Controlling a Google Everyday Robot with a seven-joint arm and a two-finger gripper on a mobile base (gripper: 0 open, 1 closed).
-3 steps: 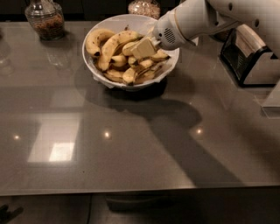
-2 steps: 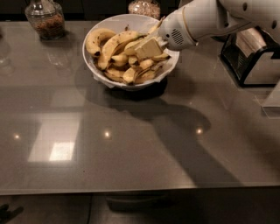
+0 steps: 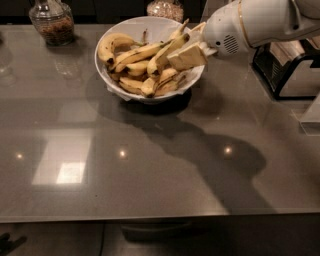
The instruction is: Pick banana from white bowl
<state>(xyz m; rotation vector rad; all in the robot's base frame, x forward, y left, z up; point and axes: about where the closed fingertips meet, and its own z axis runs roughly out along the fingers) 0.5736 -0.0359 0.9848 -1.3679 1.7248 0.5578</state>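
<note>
The white bowl [image 3: 153,25] stands at the back middle of the grey table [image 3: 150,170] and holds several yellow, brown-spotted bananas. My gripper [image 3: 187,45] reaches in from the right over the bowl's right side. Its cream fingers [image 3: 189,56] are shut on one banana [image 3: 163,55]. That banana is tilted, with its upper end sticking up past the fingers and its lower end still among the others. The other bananas lie in the bowl's left and front parts.
A glass jar with dark contents [image 3: 51,22] stands at the back left. Another jar [image 3: 165,9] stands behind the bowl. A black wire rack [image 3: 280,70] holding a white object stands at the right edge, under my arm.
My gripper has moved a little right and up over the bowl's right side, and the banana in it has tipped up steeper. The bowl has not moved.
</note>
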